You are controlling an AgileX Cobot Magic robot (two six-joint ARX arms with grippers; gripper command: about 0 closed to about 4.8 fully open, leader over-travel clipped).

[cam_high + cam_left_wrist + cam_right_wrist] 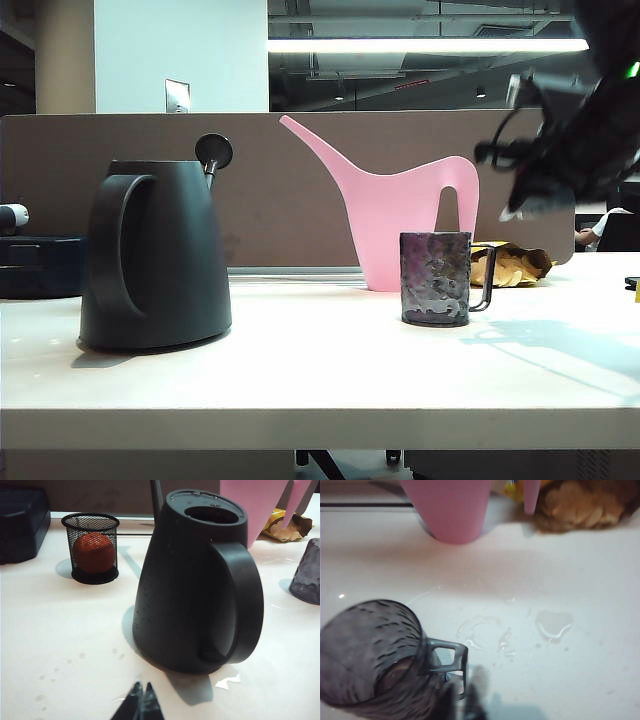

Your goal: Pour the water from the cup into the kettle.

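Right pincer (462,700): raised beside the cup (436,278) handle, nearly closed, empty.
Left pincer (140,702): closed, low before the kettle (192,585).

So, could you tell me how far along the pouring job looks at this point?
Nothing looks poured for certain. The cup stands upright on the table, apart from the kettle. The right gripper hangs beside the cup's handle, holding nothing. The left gripper sits shut near the kettle. Gripping, lifting and pouring remain.
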